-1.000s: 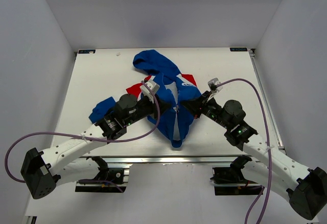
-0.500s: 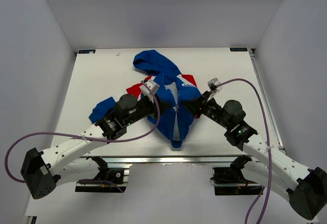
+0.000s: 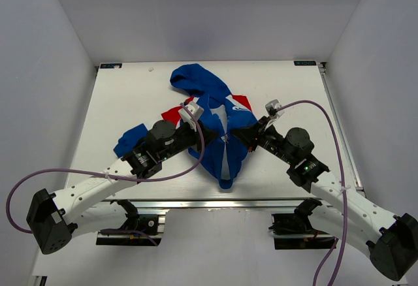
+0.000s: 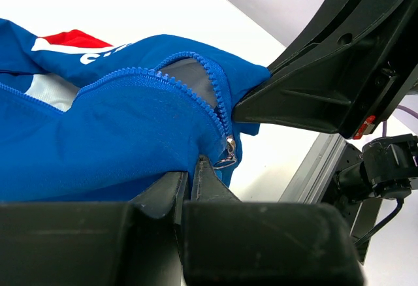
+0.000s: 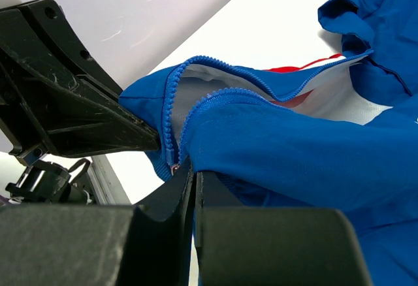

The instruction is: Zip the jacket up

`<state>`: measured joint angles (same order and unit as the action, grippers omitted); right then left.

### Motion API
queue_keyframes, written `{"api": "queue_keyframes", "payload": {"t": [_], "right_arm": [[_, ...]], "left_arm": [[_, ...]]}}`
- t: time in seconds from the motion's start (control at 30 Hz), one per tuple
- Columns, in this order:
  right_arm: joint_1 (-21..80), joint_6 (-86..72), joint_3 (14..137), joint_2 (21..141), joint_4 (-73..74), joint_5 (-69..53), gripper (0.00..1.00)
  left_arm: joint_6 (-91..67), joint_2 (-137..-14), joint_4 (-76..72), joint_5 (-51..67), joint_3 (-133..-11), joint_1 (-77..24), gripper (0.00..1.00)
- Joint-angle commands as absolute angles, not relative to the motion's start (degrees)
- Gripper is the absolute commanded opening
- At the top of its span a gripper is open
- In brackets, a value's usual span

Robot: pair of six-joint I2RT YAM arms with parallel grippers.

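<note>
Both arms reach inward, well above the desk (image 3: 124,90). The left tool (image 4: 193,172) and right tool (image 5: 194,172) are each clamped on the jacket (image 3: 212,106) at its front zip.

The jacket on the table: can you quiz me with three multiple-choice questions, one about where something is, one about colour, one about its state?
1. Where does the jacket's hood point?
A) the table's far edge
B) the arms' bases
C) off the right side

2. What is the jacket's main colour?
A) green
B) yellow
C) blue

3. How is the zip?
A) closed to the collar
B) open, its two sides apart
C) missing

Answers:
1 A, the hood lies beyond the body in the top view.
2 C, blue dominates, with red and white panels.
3 B, both wrist views show lining between the separated sides.
</note>
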<state>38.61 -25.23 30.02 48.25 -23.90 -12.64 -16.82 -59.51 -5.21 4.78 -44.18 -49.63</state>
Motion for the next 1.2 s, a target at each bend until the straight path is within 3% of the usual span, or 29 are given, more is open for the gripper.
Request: {"api": "queue_keyframes", "payload": {"t": [0.0, 1.17], "right_arm": [[38.41, -24.61, 31.99, 47.64, -26.63, -13.80, 0.00], [38.23, -27.59, 30.94, 48.78, -31.46, -12.48, 0.00]], "left_arm": [[-17.05, -58.18, -7.47, 5.27, -43.95, -49.83, 0.00], [-17.93, -59.15, -7.64, 7.56, -43.24, -49.83, 0.00]]}}
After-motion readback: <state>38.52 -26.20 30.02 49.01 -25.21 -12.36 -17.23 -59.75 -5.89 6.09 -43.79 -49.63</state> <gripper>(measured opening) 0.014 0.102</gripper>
